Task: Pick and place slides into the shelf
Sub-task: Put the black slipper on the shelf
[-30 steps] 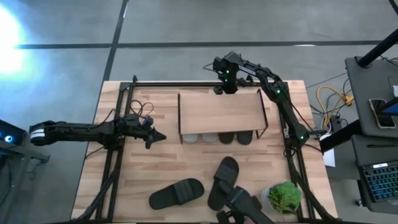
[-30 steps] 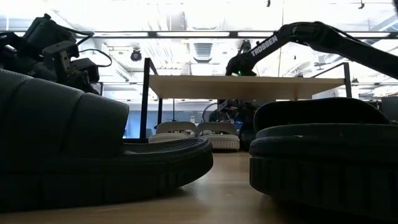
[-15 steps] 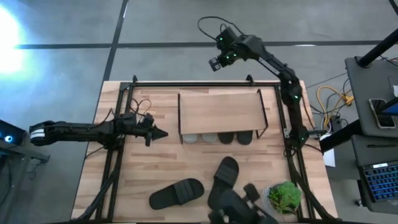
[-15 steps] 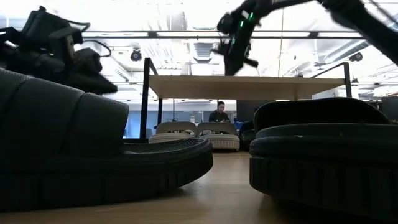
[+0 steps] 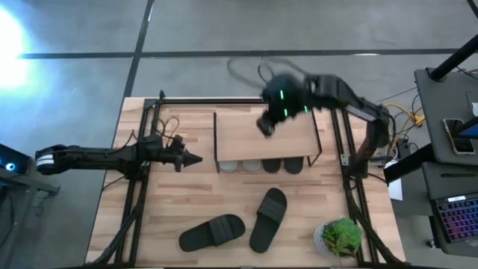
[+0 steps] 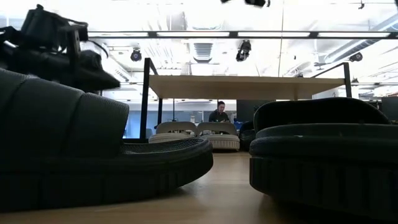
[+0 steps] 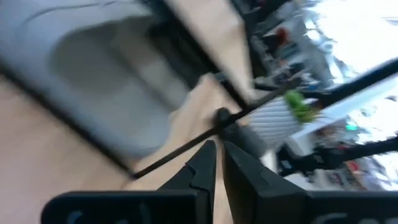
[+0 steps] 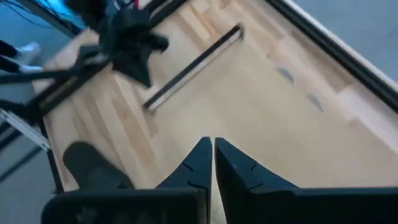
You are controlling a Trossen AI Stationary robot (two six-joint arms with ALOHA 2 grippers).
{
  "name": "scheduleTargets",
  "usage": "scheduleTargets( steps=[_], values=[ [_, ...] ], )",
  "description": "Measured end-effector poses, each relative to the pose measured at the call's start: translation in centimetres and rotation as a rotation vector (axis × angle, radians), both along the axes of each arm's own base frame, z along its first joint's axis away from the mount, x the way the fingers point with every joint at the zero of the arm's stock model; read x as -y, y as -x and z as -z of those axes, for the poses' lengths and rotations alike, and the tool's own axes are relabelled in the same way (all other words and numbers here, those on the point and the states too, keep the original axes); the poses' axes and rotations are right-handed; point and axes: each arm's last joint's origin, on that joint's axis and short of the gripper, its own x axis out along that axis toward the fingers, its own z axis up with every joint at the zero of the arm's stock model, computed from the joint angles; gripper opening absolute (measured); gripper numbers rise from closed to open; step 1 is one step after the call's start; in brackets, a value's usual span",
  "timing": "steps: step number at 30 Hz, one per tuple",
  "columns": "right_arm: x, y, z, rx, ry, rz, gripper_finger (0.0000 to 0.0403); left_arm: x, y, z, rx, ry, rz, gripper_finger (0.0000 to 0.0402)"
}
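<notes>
Swung back over the shelf [image 5: 265, 136] with right hand [image 5: 264, 125] closed and empty, heading probably to the two black slides [image 5: 239, 220] still on the table [image 5: 172, 194].

right claw [image 5: 264, 125]: a second ago behind the shelf's [image 5: 263, 134] far edge, then swung out past the bench's back edge; now above the shelf's top board, blurred, fingers together. in the low view it no longer shows beside the shelf top.
left claw [image 5: 193, 159]: tip now slightly nearer the shelf's left side.
dark object at the bench's near edge beside the plant [image 5: 341, 236]: gone from the high view.
</notes>
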Motion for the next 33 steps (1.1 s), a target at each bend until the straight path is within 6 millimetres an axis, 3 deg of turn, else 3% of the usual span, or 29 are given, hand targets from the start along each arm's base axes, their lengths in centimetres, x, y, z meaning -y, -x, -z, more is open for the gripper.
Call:
scheduleTargets(
  steps=[6, 12, 26, 33],
  values=[
    [-8.8, 0.3, 1.2, -0.128, 0.023, 0.016, 0.0013, -0.4, -0.3, 0.4, -0.046, -0.006, -0.085, 0.0012],
    [-14.7, 0.6, 3.7, -0.21, 0.108, 0.111, 0.0013, -1.0, -1.0, 1.8, -0.178, 0.002, -0.173, 0.0012],
    [-20.8, 2.8, 9.4, -0.363, 0.113, 0.239, 0.0013, -3.7, -6.5, 2.5, -0.402, -0.177, -0.135, 0.0012],
    [-22.8, 3.9, 11.3, -0.38, 0.106, 0.289, 0.0013, -4.5, -7.7, 3.4, -0.473, -0.215, -0.165, 0.0012]
  ],
)
